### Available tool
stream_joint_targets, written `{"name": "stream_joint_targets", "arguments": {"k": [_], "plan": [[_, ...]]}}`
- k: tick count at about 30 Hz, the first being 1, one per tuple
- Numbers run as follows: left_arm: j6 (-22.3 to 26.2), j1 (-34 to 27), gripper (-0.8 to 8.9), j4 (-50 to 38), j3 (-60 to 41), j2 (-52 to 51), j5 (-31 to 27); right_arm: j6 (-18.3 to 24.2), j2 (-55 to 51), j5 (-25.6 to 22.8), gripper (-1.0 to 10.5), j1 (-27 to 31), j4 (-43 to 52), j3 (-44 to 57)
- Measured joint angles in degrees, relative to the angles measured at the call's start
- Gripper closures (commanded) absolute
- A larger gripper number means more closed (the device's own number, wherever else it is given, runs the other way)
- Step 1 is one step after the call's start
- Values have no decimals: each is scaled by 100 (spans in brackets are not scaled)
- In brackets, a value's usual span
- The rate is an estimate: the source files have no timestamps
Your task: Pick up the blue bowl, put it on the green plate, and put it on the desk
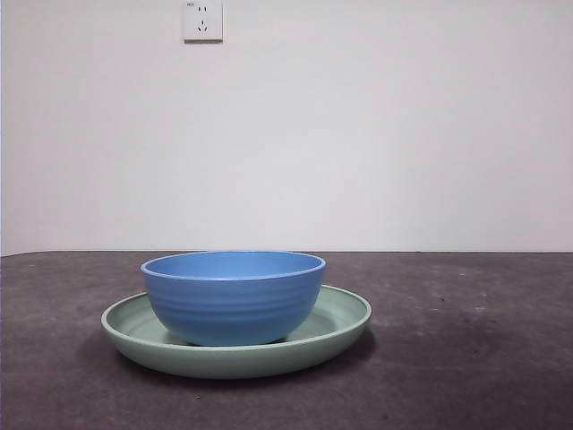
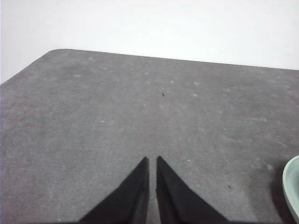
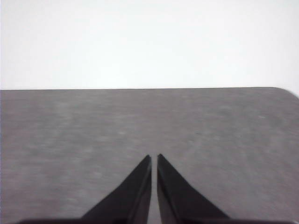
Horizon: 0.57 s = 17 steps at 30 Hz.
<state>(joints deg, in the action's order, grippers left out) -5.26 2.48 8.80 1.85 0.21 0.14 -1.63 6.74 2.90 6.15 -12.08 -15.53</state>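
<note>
The blue bowl (image 1: 234, 296) stands upright inside the green plate (image 1: 340, 324), which rests on the dark desk (image 1: 466, 358) in the front view. No arm shows in that view. My left gripper (image 2: 152, 161) is shut and hangs over bare desk (image 2: 117, 107), with only a sliver of the green plate's rim (image 2: 293, 186) at the picture's edge. My right gripper (image 3: 154, 158) is also shut with nothing between its jaws, above bare desk (image 3: 140, 121); neither bowl nor plate shows in its view.
A white wall rises behind the desk, with a power socket (image 1: 202, 20) high on it. The desk's rounded far corners show in both wrist views.
</note>
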Motion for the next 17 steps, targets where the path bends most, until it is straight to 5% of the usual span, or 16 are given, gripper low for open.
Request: {"name": "stream_joint_targets", "arguments": {"k": [5, 17], "plan": [[0, 0, 787, 0, 0, 0, 0, 326, -444, -413, 930, 37, 205, 839], [0, 0, 786, -2, 0, 0, 0, 748, -494, -426, 930, 39, 264, 1458]]}}
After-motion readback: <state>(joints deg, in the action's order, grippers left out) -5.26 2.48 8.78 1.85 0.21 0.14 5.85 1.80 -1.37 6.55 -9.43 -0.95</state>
